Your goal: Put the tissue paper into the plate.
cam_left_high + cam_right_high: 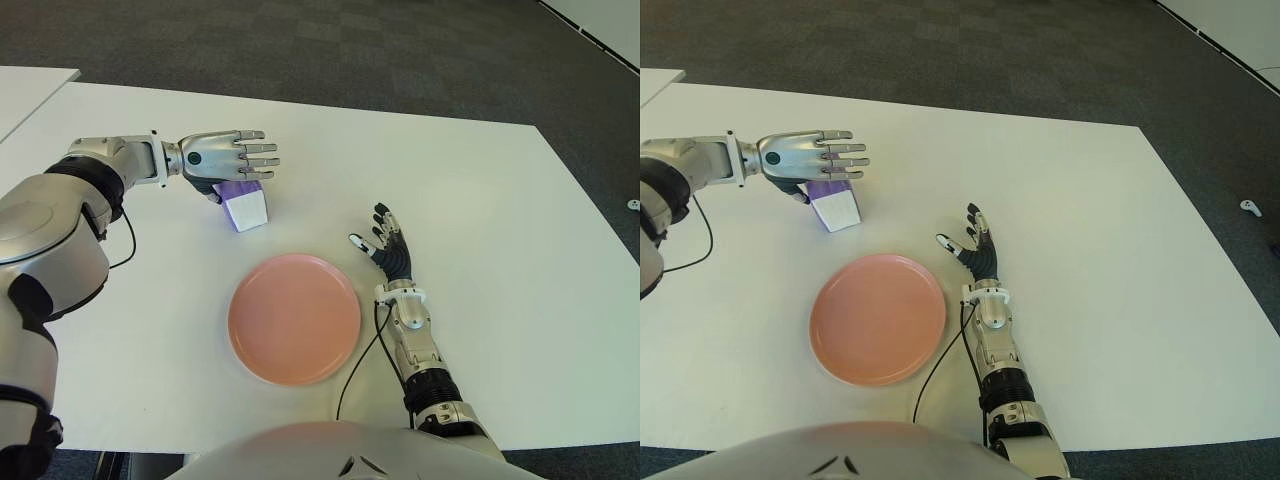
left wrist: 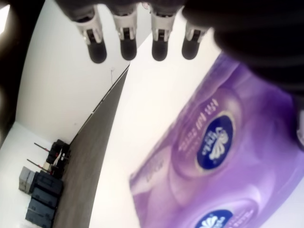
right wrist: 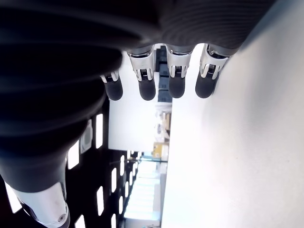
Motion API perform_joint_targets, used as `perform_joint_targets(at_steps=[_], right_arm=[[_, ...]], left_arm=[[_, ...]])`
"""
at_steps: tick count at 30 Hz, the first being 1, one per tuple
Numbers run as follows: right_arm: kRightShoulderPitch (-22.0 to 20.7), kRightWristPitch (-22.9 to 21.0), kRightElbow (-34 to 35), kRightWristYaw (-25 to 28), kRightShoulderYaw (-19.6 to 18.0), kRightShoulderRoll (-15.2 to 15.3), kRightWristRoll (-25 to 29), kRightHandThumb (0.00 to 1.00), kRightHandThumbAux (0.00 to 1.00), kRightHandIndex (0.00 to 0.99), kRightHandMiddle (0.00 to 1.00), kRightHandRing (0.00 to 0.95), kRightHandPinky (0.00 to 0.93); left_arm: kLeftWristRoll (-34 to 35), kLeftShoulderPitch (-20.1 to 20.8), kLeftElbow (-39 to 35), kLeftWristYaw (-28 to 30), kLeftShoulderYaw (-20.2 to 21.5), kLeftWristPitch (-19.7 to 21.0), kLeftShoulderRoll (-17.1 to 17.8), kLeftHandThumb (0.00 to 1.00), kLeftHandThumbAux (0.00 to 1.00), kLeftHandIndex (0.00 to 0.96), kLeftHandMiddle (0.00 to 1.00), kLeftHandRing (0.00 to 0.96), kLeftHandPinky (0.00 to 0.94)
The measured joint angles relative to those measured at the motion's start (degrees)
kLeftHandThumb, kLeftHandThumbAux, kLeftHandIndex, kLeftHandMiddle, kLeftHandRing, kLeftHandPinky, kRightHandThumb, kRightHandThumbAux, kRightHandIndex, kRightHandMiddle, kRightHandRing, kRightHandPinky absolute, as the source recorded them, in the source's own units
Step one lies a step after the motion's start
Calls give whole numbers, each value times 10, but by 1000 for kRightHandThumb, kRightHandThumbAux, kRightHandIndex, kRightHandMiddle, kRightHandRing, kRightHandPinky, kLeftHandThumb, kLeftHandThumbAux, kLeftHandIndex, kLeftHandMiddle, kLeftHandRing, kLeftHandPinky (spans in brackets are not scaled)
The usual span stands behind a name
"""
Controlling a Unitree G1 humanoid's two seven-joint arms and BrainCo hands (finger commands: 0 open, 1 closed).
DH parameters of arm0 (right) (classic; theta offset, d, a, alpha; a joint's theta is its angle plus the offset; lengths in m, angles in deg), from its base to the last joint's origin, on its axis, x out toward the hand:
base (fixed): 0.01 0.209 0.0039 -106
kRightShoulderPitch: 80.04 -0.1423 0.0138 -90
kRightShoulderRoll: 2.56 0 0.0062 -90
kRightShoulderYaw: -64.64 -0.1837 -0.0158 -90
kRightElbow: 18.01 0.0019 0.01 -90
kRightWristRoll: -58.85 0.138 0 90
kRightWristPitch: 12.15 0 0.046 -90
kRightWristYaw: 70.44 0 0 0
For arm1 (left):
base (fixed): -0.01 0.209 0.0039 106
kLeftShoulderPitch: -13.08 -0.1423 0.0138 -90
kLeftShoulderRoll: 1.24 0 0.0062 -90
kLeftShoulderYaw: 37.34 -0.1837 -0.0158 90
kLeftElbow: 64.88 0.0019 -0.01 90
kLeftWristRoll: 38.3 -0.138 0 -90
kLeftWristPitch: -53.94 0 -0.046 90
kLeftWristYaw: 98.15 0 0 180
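A purple and white tissue pack (image 1: 244, 206) lies on the white table (image 1: 480, 180), just beyond the pink plate (image 1: 294, 317). My left hand (image 1: 228, 157) hovers right over the pack with its fingers stretched out straight, holding nothing. In the left wrist view the tissue pack (image 2: 213, 156) fills the space under the palm, with the fingertips (image 2: 128, 47) extended past it. My right hand (image 1: 388, 248) shows to the right of the plate, fingers spread. The plate has nothing in it.
A black cable (image 1: 362, 365) runs from the right wrist toward the table's near edge, beside the plate. Dark carpet (image 1: 400, 50) lies beyond the far edge. Another white table's corner (image 1: 30, 85) shows at far left.
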Motion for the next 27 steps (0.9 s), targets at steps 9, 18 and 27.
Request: perform_joint_targets(at_steps=[9,18,27], right_arm=[[0,0,0,0,0,1,0,74,700,0,0,0,0],[0,0,0,0,2,1,-2,82,691,0,0,0,0],[0,0,0,0,3,2,-4,76,689,0,0,0,0]], left_arm=[[0,7,10,-5,1,5,-12,148,477,0,0,0,0],[0,22,17,-5,6,18,-23,170,504,0,0,0,0],[-1,49,16,-5,3,16,-23,201,521,0,0,0,0]])
